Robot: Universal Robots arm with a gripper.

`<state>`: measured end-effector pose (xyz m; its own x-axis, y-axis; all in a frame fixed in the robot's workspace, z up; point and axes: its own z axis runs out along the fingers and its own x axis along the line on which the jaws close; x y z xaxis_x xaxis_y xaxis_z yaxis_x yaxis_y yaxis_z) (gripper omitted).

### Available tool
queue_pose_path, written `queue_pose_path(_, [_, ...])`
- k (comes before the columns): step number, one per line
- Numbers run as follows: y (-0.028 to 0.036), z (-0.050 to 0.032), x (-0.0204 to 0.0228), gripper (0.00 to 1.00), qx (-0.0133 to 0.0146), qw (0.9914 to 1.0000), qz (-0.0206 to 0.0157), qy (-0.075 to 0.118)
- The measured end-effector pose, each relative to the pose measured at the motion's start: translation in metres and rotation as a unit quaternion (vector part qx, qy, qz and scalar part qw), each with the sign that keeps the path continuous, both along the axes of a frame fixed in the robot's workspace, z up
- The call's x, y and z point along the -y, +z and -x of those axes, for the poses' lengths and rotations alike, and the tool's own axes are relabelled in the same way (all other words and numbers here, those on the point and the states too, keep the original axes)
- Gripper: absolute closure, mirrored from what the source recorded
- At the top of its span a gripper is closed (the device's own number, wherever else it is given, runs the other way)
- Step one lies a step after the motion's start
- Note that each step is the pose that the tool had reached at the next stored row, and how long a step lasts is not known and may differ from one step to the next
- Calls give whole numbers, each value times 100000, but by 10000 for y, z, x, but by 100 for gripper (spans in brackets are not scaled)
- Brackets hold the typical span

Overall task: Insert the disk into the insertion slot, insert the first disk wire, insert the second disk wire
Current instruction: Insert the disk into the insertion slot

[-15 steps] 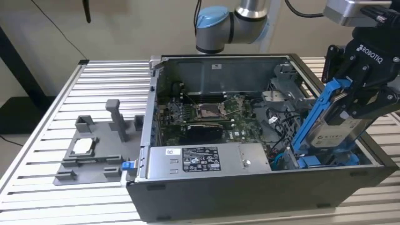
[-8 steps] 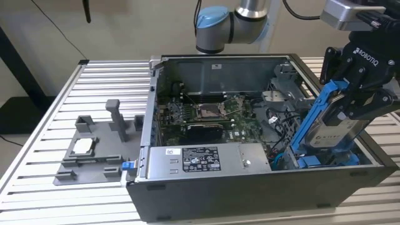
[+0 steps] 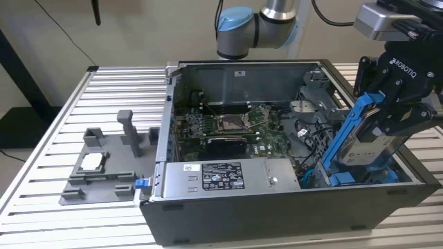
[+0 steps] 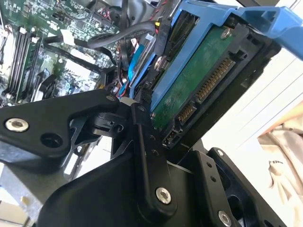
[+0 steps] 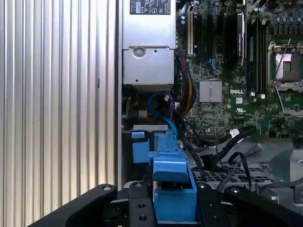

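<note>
My gripper [image 3: 382, 127] is shut on the disk [image 3: 364, 145], a silver drive in a bright blue carrier [image 3: 344, 132]. I hold it steeply tilted over the exterior view's right end of the black computer case [image 3: 277, 212]. Its lower end dips inside the case toward the insertion slot [image 3: 313, 177], among blue parts at the front corner. In the second wrist view the disk's green circuit board [image 4: 199, 80] and connector pins face the camera, clamped between black fingers [image 4: 142, 137]. The first wrist view has the blue carrier [image 5: 170, 179] between the fingers [image 5: 137, 205]. Loose black wires [image 5: 222, 137] and a blue wire [image 5: 161, 101] lie nearby.
A grey power supply box [image 3: 215, 176] sits along the case's front wall, and the motherboard [image 3: 239, 124] lies on the case floor. A grey plastic fixture with upright posts [image 3: 104, 166] stands on the ribbed aluminium table [image 3: 62, 119], on the exterior view's left.
</note>
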<state>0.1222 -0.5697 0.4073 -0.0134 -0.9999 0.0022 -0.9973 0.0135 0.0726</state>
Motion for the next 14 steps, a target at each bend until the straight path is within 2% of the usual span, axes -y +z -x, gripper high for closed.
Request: queue_pose_path(14, [-245,-2,0,67,1,100000,-73,10])
